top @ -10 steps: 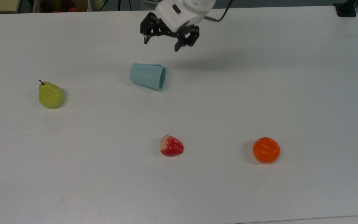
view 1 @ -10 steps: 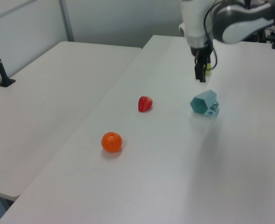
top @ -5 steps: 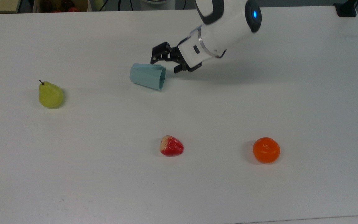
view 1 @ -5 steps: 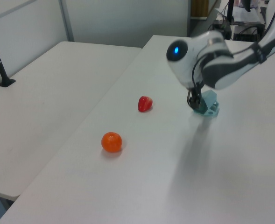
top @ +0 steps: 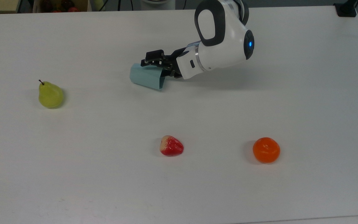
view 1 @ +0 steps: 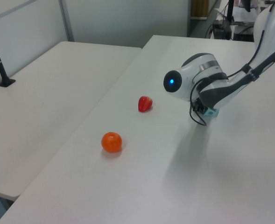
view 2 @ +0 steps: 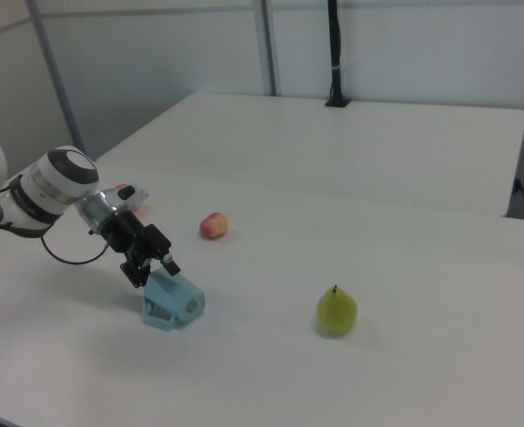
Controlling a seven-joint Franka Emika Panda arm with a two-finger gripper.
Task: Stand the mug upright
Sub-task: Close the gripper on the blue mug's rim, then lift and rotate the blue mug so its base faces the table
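The mug [top: 146, 77] is pale blue-teal and faceted, and it lies on its side on the white table [top: 104, 186], with its hexagonal rim toward the top view's right. My gripper [top: 155, 66] comes in low and slanting down from the top view's right, open at the rim. One finger rests over the mug's far wall and the other sits at its mouth. In the right view the gripper [view 2: 152, 267] stands just above the mug [view 2: 174, 302]. In the left view my wrist covers most of the mug [view 1: 212, 112].
A green pear [top: 50, 95] sits at the top view's left. A red strawberry [top: 171, 146] and an orange [top: 266, 150] lie nearer the front edge. A box of fruit [top: 61, 5] stands beyond the table's far edge.
My gripper has dropped from above the table, turned and moved toward the front edge onto the mug's rim. The mug has not moved.
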